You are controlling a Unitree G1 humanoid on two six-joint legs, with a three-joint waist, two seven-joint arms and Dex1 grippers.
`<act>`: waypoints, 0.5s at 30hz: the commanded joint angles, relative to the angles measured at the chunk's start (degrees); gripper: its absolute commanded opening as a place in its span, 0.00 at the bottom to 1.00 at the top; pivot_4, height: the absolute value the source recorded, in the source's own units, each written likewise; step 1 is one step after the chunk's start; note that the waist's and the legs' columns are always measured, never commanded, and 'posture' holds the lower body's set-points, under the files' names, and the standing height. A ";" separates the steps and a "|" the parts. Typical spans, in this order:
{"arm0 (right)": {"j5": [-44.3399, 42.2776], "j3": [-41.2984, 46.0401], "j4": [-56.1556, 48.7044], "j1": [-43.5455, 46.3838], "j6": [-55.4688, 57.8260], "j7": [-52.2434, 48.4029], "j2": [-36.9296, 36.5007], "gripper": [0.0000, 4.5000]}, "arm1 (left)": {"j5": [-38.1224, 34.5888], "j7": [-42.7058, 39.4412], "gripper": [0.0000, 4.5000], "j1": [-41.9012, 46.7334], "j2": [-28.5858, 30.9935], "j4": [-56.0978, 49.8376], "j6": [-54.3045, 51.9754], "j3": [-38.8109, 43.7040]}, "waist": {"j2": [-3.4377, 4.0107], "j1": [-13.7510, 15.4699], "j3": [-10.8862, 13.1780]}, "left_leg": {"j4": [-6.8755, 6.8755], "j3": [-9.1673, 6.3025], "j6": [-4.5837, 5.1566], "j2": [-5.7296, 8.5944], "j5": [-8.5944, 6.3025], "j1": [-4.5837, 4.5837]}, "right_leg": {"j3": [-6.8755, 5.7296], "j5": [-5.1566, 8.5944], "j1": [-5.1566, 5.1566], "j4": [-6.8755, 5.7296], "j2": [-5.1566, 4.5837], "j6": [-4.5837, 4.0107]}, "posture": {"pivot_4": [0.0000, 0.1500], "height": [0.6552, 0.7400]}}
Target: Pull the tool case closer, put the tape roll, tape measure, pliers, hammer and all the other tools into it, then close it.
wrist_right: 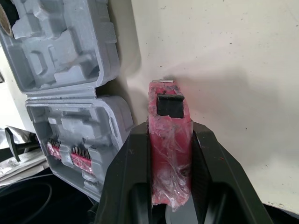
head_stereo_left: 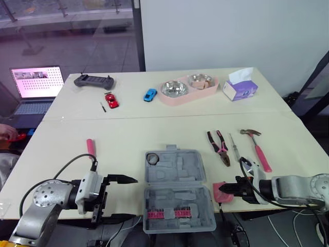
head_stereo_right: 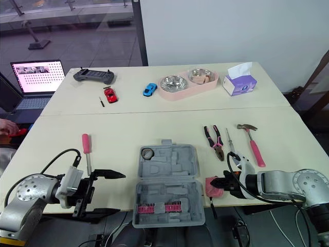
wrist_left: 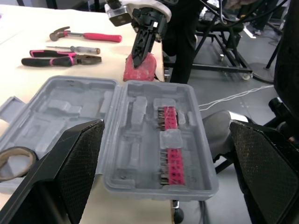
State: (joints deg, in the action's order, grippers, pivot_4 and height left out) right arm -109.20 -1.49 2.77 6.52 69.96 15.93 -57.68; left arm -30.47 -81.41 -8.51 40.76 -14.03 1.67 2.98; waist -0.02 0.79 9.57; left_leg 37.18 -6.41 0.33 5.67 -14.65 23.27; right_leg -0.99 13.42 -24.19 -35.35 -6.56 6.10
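pale bench (head_stereo_left: 128, 134) holds the tool case (head_stereo_left: 177, 190) open at its near edge, likely so the right claw (head_stereo_left: 226, 189), gripping the tape measure (wrist_right: 169, 154), can reach; left claw (head_stereo_left: 122, 199) stands open.

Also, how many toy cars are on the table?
2. A red toy car lies near the grey controller; a blue toy car lies beside the pink bowl tray. I see no others.

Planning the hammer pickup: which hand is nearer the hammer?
Right. The right hand sits close to the hammer, right of the case; the left hand is left of the case, farther off.
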 commanded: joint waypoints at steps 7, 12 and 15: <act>0.92 5.09 -2.31 1.66 -2.37 -0.42 0.73 0.99 | -1.35 -2.04 1.00 -0.71 1.83 -0.83 -0.40 0.05 | 0.00 -0.04 0.00 | 0.01 0.02 0.00 -0.06 0.00 -0.03 | 0.01 -0.01 0.03 0.00 0.06 -0.02 | 1.00 1.00; 5.14 8.57 -8.88 0.24 -0.99 -3.16 -3.13 0.99 | -1.40 -1.90 1.00 -0.29 1.89 -0.86 -1.09 -0.10 | 0.01 0.00 0.00 | -0.02 0.03 0.00 -0.07 0.00 -0.01 | 0.02 -0.01 -0.02 0.01 0.08 -0.02 | 1.00 1.00; 10.19 10.88 -13.74 -1.12 0.48 -10.01 -5.70 0.99 | -1.15 -1.81 1.00 0.02 1.80 -0.98 -1.34 -0.08 | 0.01 0.03 0.01 | -0.01 0.03 0.00 -0.08 0.00 -0.01 | 0.01 -0.01 -0.01 0.02 0.08 -0.02 | 1.00 1.00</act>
State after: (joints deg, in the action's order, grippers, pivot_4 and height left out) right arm -101.25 6.72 -7.17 5.69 69.56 10.36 -62.01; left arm -30.65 -83.26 -8.71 42.20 -14.02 0.38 2.96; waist -0.01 0.82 9.57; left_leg 37.17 -6.38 0.33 5.60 -14.65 23.27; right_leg -0.98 13.41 -24.19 -35.33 -6.47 6.08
